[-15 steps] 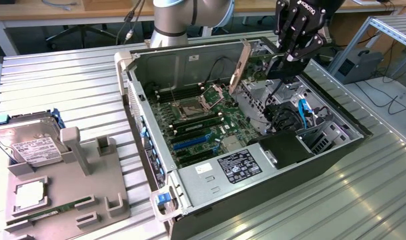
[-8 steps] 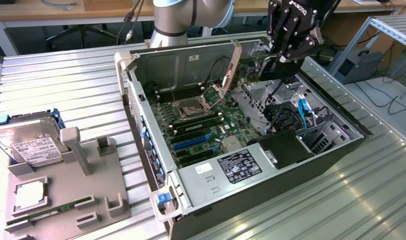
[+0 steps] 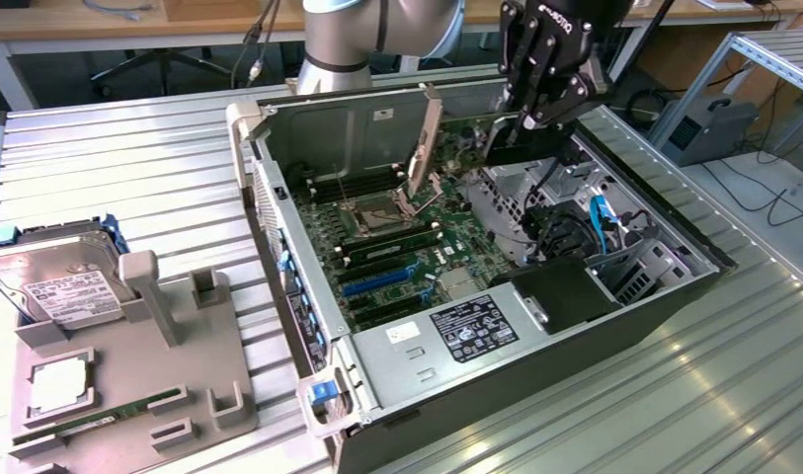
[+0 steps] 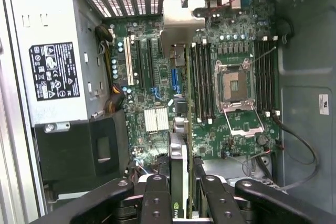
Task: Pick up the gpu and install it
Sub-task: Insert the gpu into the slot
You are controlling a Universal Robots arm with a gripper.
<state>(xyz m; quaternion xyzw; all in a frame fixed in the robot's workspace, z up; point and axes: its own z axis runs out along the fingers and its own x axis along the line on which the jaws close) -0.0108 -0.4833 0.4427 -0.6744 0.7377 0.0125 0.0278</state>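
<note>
The gpu point(image 3: 470, 148) hangs edge-down over the open computer case point(image 3: 665, 286), its silver bracket point(image 3: 428, 133) pointing towards the case's rear wall. My gripper point(image 3: 542, 117) is shut on the card's other end, at the upper right of the exterior view. In the wrist view the gpu point(image 4: 178, 174) runs edge-on between my two black fingers point(image 4: 156, 198), and its bracket point(image 4: 181, 22) sits over the motherboard point(image 4: 152, 103) near the rear slot openings. The card is above the board, apart from the slots.
Inside the case are the CPU socket point(image 3: 374, 212), blue expansion slots point(image 3: 381, 286), the labelled power supply point(image 3: 467, 331) and blue cables point(image 3: 599, 227). On the exterior view's left a grey holder point(image 3: 137, 395) carries a hard drive point(image 3: 58, 286) and a green RAM stick point(image 3: 98, 420).
</note>
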